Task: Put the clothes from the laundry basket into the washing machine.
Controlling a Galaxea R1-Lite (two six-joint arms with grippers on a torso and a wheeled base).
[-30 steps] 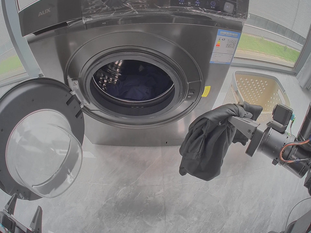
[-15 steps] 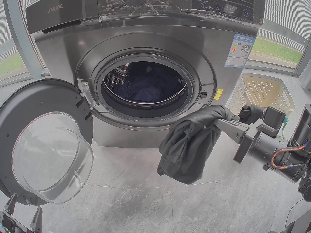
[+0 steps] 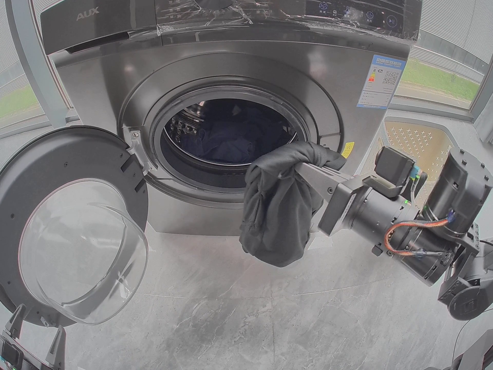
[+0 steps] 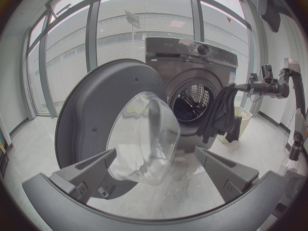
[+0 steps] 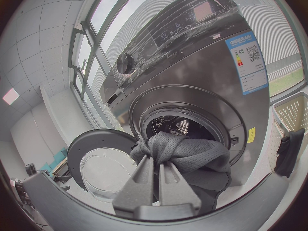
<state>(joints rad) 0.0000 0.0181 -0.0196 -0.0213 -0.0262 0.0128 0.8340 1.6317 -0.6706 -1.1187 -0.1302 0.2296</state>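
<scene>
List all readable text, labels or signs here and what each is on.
Brand logo, pale capitals, on the dark drawer front of the grey front-loading washing machine: left unquoted.
Blue-and-white energy label on its front: coloured bars, QR code; print too small to read.
Small yellow sticker beside the door opening: unreadable.
Black control panel: lit blue icons, captions too small.
No print on the dark grey garment in the right gripper.

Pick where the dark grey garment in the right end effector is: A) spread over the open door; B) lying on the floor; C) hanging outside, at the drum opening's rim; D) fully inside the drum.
C: the right end effector is shut on the dark grey garment, which hangs off the floor in front of the opening rim of the washing machine.
</scene>
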